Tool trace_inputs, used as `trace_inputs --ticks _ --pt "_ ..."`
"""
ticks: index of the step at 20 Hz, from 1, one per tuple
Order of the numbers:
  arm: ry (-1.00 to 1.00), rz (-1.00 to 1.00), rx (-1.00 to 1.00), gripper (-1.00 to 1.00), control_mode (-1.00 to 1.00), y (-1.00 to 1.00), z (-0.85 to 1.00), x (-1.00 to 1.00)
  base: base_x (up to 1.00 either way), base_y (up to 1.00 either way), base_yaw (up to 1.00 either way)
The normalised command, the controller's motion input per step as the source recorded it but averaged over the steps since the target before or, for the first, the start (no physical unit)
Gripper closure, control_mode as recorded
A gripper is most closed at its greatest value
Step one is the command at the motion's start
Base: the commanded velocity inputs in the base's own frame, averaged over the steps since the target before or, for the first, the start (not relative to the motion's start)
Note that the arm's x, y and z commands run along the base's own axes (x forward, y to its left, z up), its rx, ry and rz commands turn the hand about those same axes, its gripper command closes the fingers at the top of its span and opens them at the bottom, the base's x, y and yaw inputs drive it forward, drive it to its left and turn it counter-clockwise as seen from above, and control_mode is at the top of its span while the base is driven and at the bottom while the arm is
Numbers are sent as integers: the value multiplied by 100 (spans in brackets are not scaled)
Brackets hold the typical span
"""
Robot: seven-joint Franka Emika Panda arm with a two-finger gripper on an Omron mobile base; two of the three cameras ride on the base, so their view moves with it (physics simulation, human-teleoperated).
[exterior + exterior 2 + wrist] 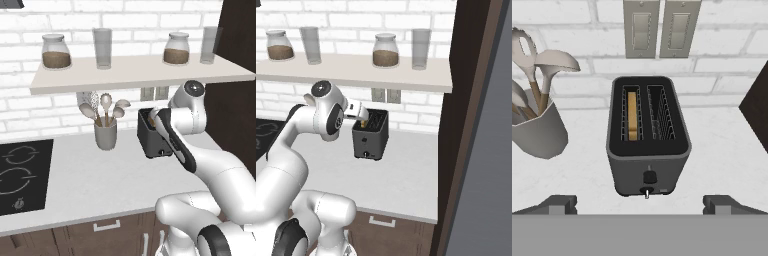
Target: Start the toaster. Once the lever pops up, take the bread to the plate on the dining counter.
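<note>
The dark grey toaster [648, 165] stands on the grey worktop against the brick wall, its knob and small lever low on the front face. A tan slice of bread [632, 116] sits upright in its left slot; the right slot is empty. My gripper [643, 205] hovers just above and in front of the toaster, open, with both fingertips [559, 204] spread wide and nothing between them. From the right base view the gripper [362, 119] hangs over the toaster [371, 140] top. The arm hides part of the toaster [150, 142] in the left base view. The plate and dining counter are out of view.
A grey utensil cup [105, 134] with spoons stands left of the toaster. The black hob [20, 175] lies further left. A shelf [140, 72] with jars and glasses hangs low overhead. A tall dark cabinet [466, 125] closes the right side. Wall outlets [659, 27] sit behind.
</note>
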Motion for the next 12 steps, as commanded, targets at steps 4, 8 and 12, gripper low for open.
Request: trace_inputs --ticks 4,8,12 --pt "0 0 0 -100 -100 0 0 0 0 0 0" --pt "0 0 0 -100 -100 0 0 0 0 0 0" --pt "0 0 0 -100 -100 0 0 0 0 0 0"
